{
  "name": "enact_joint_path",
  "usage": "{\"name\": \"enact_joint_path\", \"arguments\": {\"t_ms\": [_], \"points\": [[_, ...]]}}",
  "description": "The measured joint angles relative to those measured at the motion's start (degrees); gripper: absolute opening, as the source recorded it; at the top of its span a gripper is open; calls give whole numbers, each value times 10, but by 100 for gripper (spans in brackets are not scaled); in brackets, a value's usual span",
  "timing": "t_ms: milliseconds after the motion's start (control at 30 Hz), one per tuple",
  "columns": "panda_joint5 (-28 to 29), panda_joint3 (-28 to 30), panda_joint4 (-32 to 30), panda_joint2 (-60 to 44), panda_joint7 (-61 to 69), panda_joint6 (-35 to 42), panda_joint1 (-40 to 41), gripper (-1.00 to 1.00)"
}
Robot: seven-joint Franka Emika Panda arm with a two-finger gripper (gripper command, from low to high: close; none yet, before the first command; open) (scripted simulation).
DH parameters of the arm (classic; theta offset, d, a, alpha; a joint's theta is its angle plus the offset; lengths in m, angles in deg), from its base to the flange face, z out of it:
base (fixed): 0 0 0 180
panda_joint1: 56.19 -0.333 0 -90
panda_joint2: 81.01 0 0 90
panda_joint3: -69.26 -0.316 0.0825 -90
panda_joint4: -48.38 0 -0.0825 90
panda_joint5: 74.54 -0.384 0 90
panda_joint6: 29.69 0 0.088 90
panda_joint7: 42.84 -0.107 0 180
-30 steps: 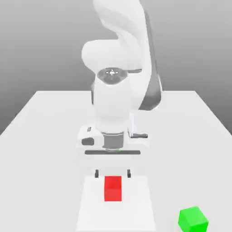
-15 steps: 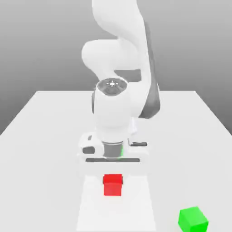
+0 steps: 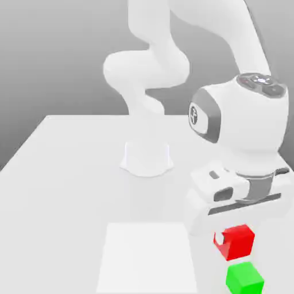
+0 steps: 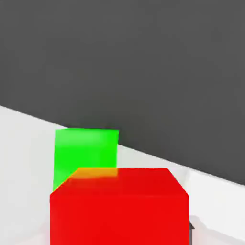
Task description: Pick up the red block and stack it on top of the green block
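Observation:
The red block (image 3: 236,241) hangs off the table, held under the hand at the exterior view's lower right. My gripper (image 3: 233,240) is shut on it, and one dark fingertip shows at the block's left side. The green block (image 3: 245,278) rests on the white table below the red one but about half a block off to one side, with a small gap between them. In the hand view the red block (image 4: 119,208) is close to the camera. It partly covers the green block (image 4: 86,150), which lies just beyond it.
The white table (image 3: 63,189) carries a lighter rectangular patch (image 3: 146,258) near its front middle. The arm's round base (image 3: 147,156) stands at the table's centre back. In the hand view the table's edge (image 4: 158,158) runs just behind the green block, with dark ground beyond.
The hand came down around the red block at the front middle and shut on it. It then lifted the block and swung to the exterior view's right, to above the green block.

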Motion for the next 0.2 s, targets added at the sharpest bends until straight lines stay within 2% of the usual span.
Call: {"name": "enact_joint_path", "arguments": {"t_ms": [67,100,200], "points": [[13,7,6,-40,-10,-34,-8,-100],[18,10,7,-54,-13,-47,-11,100],[18,10,7,-54,-13,-47,-11,100]]}}
